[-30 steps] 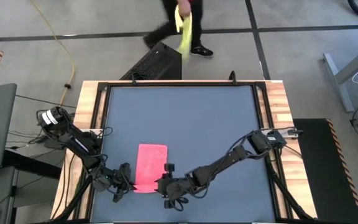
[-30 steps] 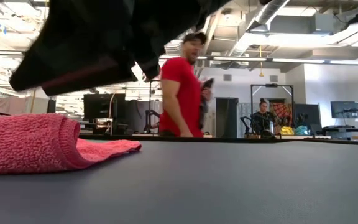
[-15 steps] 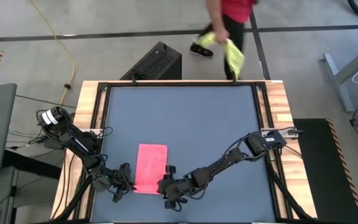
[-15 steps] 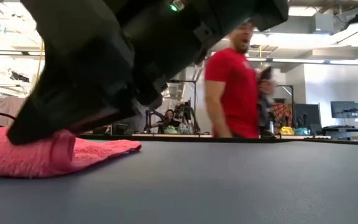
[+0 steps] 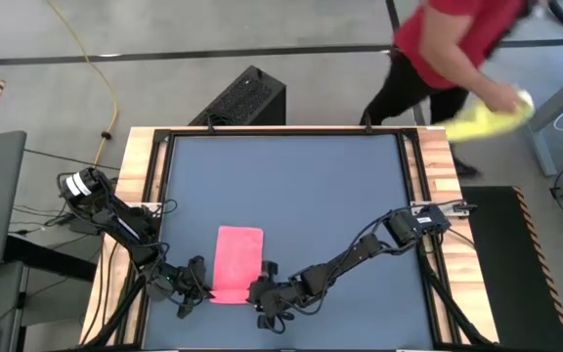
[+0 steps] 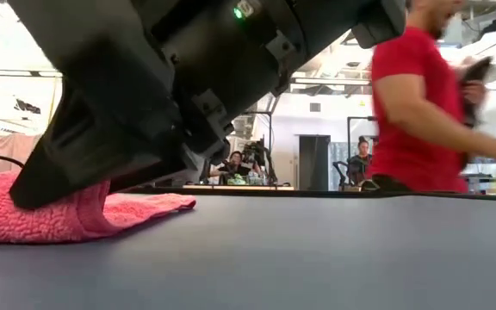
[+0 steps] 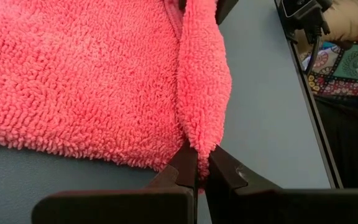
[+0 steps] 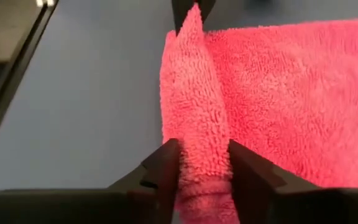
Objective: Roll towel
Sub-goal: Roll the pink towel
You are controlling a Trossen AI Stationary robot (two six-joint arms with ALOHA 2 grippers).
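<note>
The bright pink towel lies flat on the table's near half, its near edge pinched up into a fold.

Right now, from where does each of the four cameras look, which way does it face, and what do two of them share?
High view: above the table, straight down; both arms, left gripper, right gripper, towel.
Low view: table height, level toward the room; right arm close, a person behind.
Left wrist view: along its fingers, pinching the towel's edge.
Right wrist view: along its fingers, clamping the raised fold.
Shared: both wrist views show that same fold from opposite ends.
</note>
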